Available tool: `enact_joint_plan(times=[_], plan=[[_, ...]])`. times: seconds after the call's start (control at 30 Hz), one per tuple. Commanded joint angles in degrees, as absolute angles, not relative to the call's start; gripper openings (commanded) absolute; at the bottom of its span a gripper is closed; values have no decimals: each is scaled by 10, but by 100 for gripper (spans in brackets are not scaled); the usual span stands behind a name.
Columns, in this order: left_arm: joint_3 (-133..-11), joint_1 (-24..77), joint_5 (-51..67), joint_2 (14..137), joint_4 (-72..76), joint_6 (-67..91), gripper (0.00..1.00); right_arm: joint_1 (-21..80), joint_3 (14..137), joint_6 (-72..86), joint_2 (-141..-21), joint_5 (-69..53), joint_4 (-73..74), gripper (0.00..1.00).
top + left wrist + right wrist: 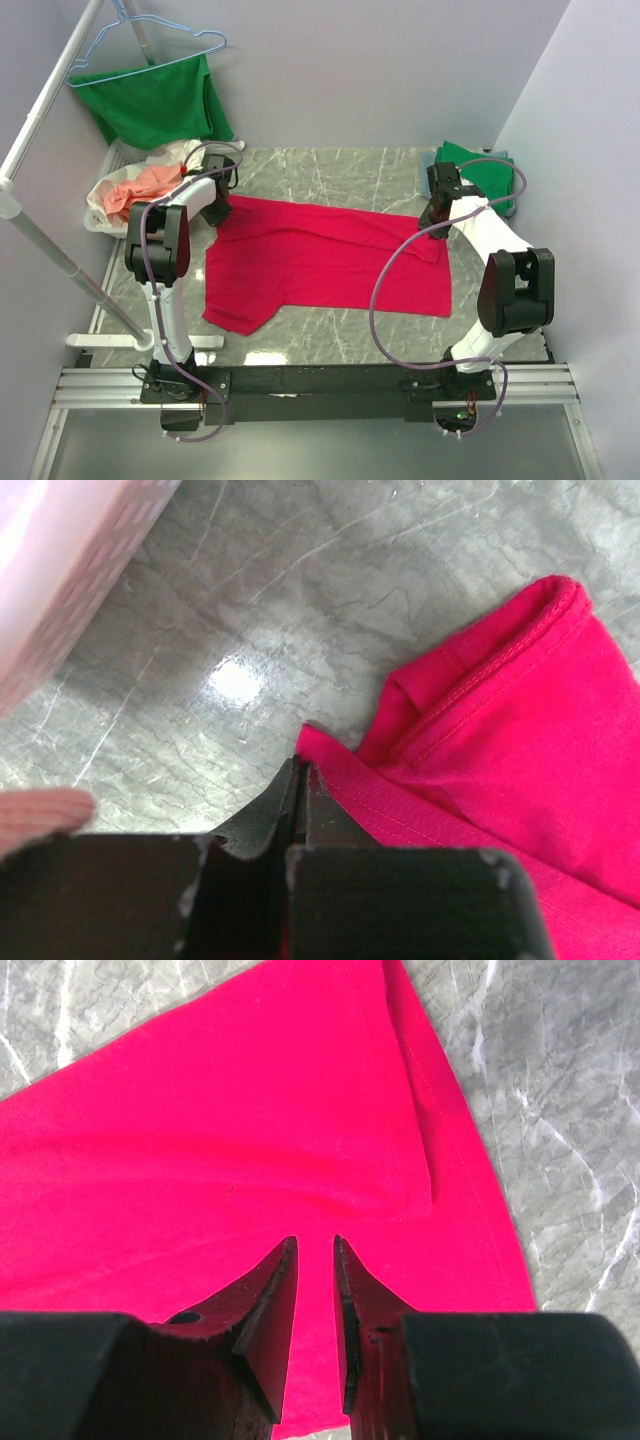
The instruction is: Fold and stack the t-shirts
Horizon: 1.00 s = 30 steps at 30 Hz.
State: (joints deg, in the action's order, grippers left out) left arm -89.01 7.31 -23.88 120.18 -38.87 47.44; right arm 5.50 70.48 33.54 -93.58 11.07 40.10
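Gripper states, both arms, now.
Left gripper: shut, apparently pinching the red t-shirt at its edge.
Right gripper: narrowly open over the red t-shirt, holding nothing.

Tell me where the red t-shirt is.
Top view: the red t-shirt lies on the table, between the left gripper at its far-left corner and the right gripper at its far-right corner.

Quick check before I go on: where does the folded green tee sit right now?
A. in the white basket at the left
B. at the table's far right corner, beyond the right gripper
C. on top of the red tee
B: the folded green tee lies at the far right corner of the table, beyond the right gripper and apart from the red tee spread mid-table.
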Motion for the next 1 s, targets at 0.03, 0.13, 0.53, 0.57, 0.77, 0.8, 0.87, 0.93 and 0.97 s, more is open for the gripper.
enact_joint_plan(times=[0.03, 0.13, 0.53, 0.57, 0.77, 0.8, 0.87, 0.93, 0.97], plan=[[-904, 73, -250, 1146, -410, 477, 1, 61, 717, 334, -918, 108, 399, 28], [-898, 80, -252, 1118, -419, 475, 1, 65, 714, 335, -918, 104, 397, 28], [-825, 141, -272, 1034, -466, 498, 1, 96, 708, 338, -915, 91, 393, 28], [-819, 149, -281, 1028, -477, 510, 1, 97, 708, 338, -916, 90, 392, 28], [-738, 170, -285, 978, -502, 570, 1, 116, 715, 345, -928, 78, 388, 28], [-729, 171, -293, 966, -510, 581, 1, 119, 719, 346, -931, 77, 389, 28], [-698, 174, -297, 954, -513, 606, 1, 135, 733, 347, -942, 77, 392, 28], [-671, 176, -294, 937, -506, 614, 1, 155, 754, 350, -954, 81, 399, 28], [-664, 178, -291, 933, -502, 613, 2, 163, 762, 350, -967, 79, 401, 28]])
